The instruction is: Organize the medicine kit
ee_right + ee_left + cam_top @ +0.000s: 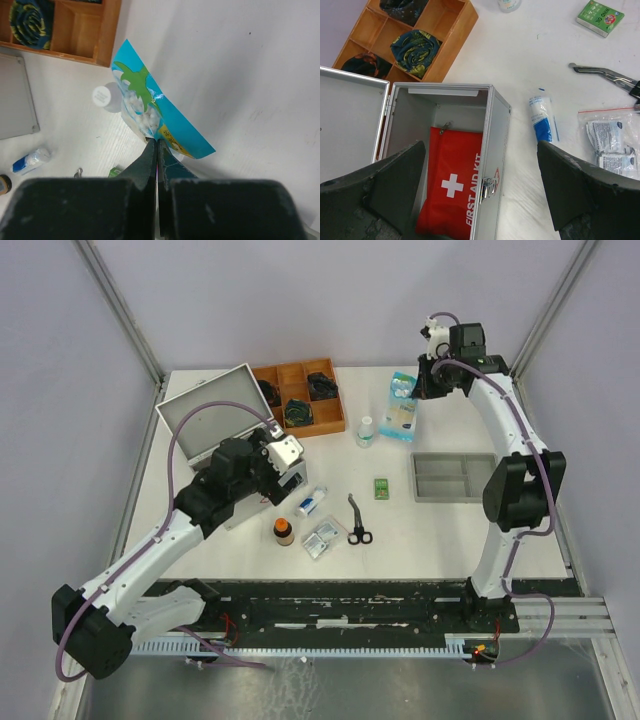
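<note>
Being pinched: the blue bag (pixel 145 95) of small white pieces is being clamped at its edge by the right gripper (pixel 155 142), whose fingers are being pressed flat together on it, over the back of the table (pixel 440 530), just right of centre.
Left gripper: the left gripper (pixel 481 147) is being held spread wide, with nothing between its fingers, above the front wall of the medicine kit.
Medicine kit: the medicine kit (pixel 499 130) is being shown at the far left of the table, with its lid thrown back to the left and its latch on the front wall.
Inside the kit: a red first-aid pouch (pixel 451 185) with a white cross is being carried on edge in the box.
Wooden tray: the wooden tray (pixel 328 412) is being shown just behind the kit, with dark rolled bundles in several compartments.
Grey tray: the grey tray (pixel 440 480) is being seen on the right, beside the right arm.
Loose items: a gauze roll (pixel 541 119), scissors (pixel 605 75), a green box (pixel 600 17), a clear pouch of packets (pixel 612 142) and a brown bottle (pixel 284 531) are being seen on the table between the kit and the grey tray; a white-capped bottle (pixel 102 96) is being seen just beside the blue bag.
</note>
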